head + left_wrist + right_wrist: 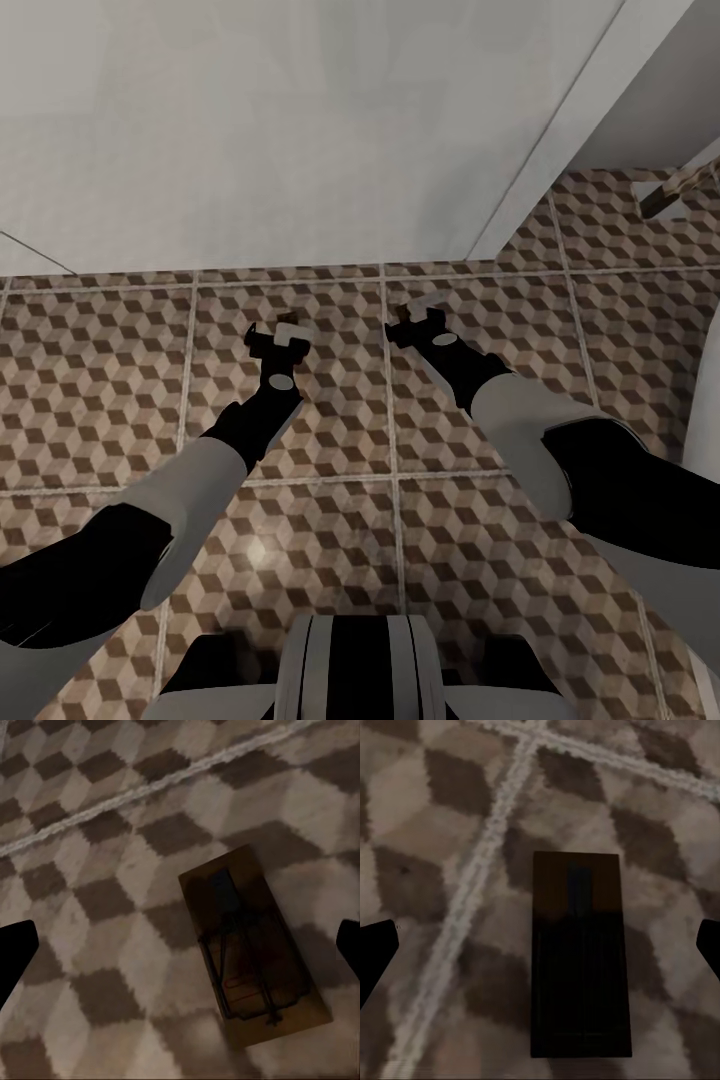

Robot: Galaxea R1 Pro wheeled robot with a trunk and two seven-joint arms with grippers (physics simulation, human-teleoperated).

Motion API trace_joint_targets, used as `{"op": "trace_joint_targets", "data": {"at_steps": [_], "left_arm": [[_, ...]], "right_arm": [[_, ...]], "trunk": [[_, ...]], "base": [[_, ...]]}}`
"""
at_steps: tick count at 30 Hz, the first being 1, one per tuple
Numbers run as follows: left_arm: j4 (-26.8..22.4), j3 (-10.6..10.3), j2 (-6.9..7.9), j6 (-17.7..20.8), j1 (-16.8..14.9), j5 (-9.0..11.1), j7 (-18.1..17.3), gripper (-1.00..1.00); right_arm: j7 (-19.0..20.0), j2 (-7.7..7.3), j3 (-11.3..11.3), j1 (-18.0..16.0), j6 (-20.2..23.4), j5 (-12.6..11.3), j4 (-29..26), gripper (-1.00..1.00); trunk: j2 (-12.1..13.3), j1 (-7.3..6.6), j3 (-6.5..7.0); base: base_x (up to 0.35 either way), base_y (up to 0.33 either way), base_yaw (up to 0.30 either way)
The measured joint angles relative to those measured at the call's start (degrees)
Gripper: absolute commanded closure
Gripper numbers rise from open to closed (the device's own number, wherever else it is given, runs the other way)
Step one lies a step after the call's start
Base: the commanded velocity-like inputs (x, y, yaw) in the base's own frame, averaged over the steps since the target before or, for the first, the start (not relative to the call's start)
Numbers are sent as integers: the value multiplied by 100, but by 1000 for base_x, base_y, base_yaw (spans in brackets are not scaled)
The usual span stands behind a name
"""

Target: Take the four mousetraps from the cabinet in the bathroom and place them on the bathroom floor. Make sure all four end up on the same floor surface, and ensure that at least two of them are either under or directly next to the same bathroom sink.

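Observation:
One mousetrap (pixel 251 952), a dark wooden slab with a wire spring, lies flat on the cube-patterned bathroom floor (pixel 330 520) below my left gripper (pixel 180 952). The black fingertips (pixel 15 956) stand wide apart, clear of the trap. A second mousetrap (pixel 580 952) lies flat beside a grout line under my right gripper (pixel 540 949), which is also spread open with nothing held. In the head view the left gripper (pixel 278 335) and right gripper (pixel 415 322) hang low over the tiles, side by side. I cannot tell whether the broad white face (pixel 300 130) beyond them belongs to the sink.
A white angled panel (pixel 600 110) runs up at the back right, with more tiled floor past it. A white rounded fixture (pixel 705 400) stands at the right edge. My base (pixel 355 670) is at the bottom of the head view.

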Motion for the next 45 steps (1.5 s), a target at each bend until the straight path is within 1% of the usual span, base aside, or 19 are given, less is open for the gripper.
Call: {"op": "trace_joint_targets", "data": {"at_steps": [10,45], "left_arm": [[-4,-2,0,0,2,-2,0,-100],[-11,-8,0,-114,34,-8,0,-100]], "right_arm": [[-1,0,0,0,-3,0,4,-100],[-5,0,0,0,0,0,5,-100]], "trunk": [[0,3,0],[0,3,0]], "base": [[-250,0,0],[-338,0,0]]}}
